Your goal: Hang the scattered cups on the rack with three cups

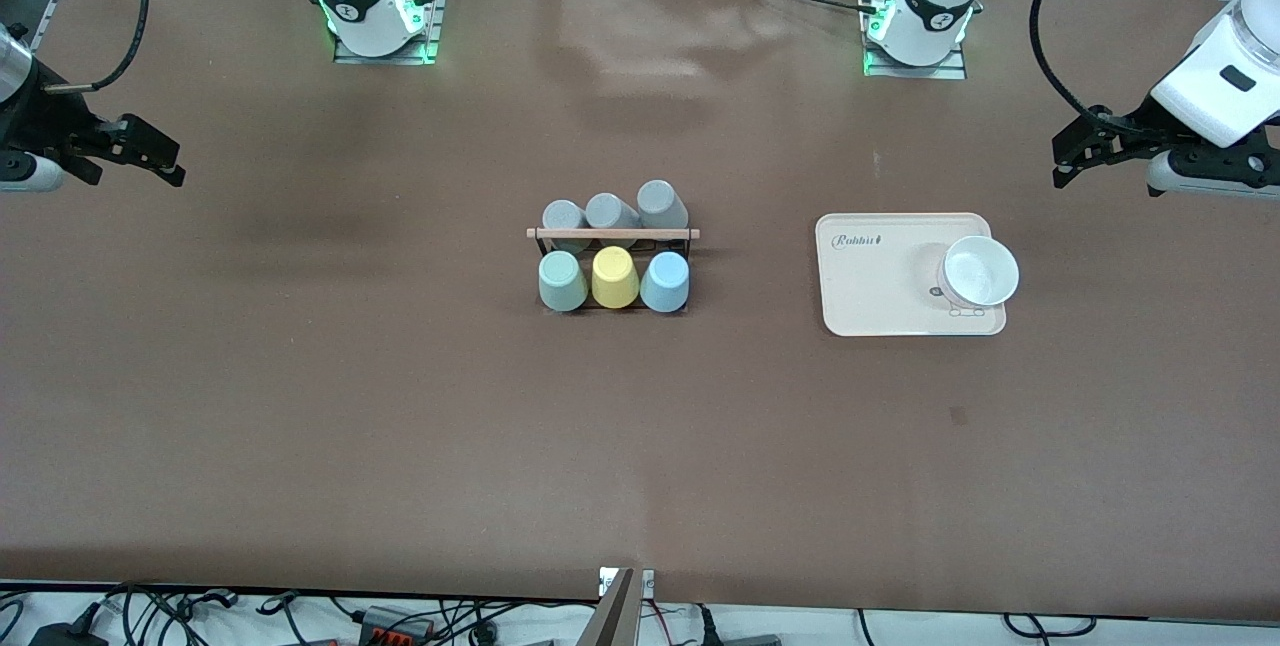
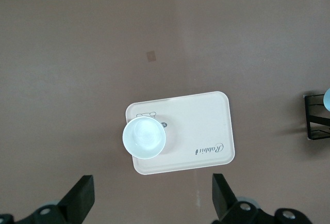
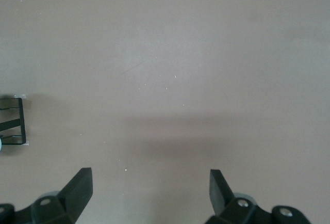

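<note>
Sitting mid-table, the rack (image 1: 613,266) has all its cups on it already: three grey cups (image 1: 610,212) along the row closer to the robot bases, and the mint green cup (image 1: 562,281), yellow cup (image 1: 614,277) and light blue cup (image 1: 665,282) along the row closer to the front camera. The wooden rod (image 1: 612,233) runs across the top between the two rows.

Neither gripper is anywhere near it. The left gripper (image 1: 1078,154) hangs in the air at the left arm's end of the table, fingers (image 2: 221,195) spread wide with nothing between them. The rack is well apart from it, off toward the middle of the table, and only a black corner of the frame (image 2: 315,116) shows at the edge of the left wrist view. Between that gripper and the rack lies a beige tray (image 1: 880,301) with "Rabbit" printed on it, and a white bowl (image 1: 980,271) stands upright on the tray's end closest to the gripper.

The right gripper (image 1: 150,156) hangs over bare brown table (image 1: 400,406) at the right arm's end, jaws also spread and holding nothing. The rack is well apart from this one too, again toward the table's middle; the right wrist view catches just a bit of black wire (image 3: 14,121) at its edge, with the gripper's fingers (image 3: 80,188) framing plain tabletop.

Both arms just wait there.
</note>
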You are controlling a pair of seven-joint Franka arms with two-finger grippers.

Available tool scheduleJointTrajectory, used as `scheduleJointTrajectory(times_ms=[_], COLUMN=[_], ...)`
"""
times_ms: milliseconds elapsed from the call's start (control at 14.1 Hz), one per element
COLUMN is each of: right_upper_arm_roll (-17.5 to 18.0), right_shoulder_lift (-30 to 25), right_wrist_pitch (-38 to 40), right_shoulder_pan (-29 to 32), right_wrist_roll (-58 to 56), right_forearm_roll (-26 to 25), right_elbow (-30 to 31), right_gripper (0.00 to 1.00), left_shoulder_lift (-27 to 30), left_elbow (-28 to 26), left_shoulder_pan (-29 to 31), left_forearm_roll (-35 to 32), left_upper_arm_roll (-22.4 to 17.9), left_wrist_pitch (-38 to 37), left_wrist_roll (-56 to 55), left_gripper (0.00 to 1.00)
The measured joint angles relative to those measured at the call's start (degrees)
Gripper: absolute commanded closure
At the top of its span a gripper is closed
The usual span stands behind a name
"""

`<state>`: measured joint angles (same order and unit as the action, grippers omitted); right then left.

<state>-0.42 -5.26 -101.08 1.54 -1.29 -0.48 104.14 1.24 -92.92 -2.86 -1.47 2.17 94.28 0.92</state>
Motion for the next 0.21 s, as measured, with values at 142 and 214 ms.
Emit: scheduleJointTrajectory(times_ms=[142, 214], right_upper_arm_roll=[0.03, 0.03], right_shoulder_lift=[-0.08, -0.2], right_wrist_pitch=[0.01, 0.01], right_shoulder_pan=[0.0, 0.0], right_wrist_roll=[-0.13, -0.16], right_forearm_roll=[0.0, 0.0], right_elbow=[0.0, 0.0], right_gripper=[0.0, 0.0], left_shoulder_lift=[-0.06, -0.07], left_elbow=[0.15, 0.19], left_shoulder_pan=[-0.02, -0.04], left_forearm_roll=[0.0, 0.0], left_upper_arm_roll=[0.04, 0.08], left_wrist_pitch=[0.0, 0.0], left_wrist_roll=[0.0, 0.0], left_gripper=[0.0, 0.0])
